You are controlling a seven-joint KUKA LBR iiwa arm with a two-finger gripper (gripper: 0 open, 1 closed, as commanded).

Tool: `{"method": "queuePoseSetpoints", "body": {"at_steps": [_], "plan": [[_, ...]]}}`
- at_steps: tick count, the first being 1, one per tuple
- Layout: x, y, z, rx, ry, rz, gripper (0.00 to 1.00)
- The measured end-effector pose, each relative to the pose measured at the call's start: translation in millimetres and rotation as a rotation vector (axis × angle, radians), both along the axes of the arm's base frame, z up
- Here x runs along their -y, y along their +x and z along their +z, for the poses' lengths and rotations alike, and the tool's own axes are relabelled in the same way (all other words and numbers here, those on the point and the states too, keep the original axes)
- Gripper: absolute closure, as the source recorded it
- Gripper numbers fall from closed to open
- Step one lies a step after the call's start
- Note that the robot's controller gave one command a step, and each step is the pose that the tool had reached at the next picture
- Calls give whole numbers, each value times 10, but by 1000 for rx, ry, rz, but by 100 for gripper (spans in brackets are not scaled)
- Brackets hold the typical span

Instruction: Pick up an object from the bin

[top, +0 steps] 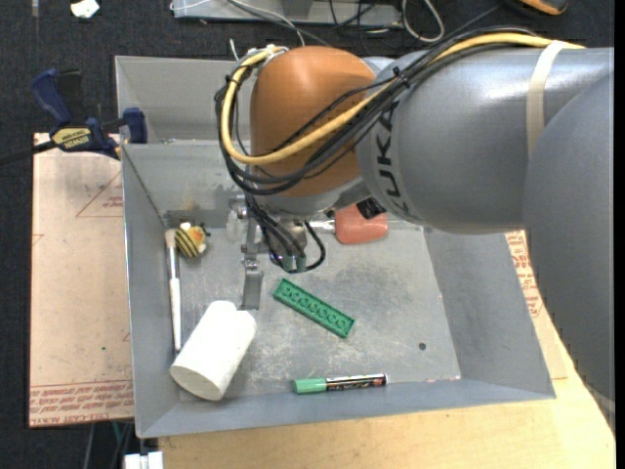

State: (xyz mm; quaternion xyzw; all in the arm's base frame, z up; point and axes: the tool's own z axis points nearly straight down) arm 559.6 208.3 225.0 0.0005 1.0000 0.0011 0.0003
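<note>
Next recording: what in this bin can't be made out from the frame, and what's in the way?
Salmon-pink block: camera view, top edge hidden under the arm.
Back of the bin: camera view, floor covered by the orange cover.
Yellow-and-dark thing near the left wall: camera view, too small to name.
Green-capped marker: camera view, barrel print too small to read.

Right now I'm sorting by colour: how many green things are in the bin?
2: a green studded strip centrally and a green-capped marker nearer the camera. The arm may hide others.
</note>
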Motion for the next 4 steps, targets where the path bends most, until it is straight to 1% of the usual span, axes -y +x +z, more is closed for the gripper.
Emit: {"method": "queuePoseSetpoints", "body": {"at_steps": [1,2,3,4], "plan": [[1,0,0,0,0,0,0],[80,-235,-424,5,1,77,0],[326,-786,-1066,15,1,83,0],[269,-181,-345,8,3,86,0]]}}
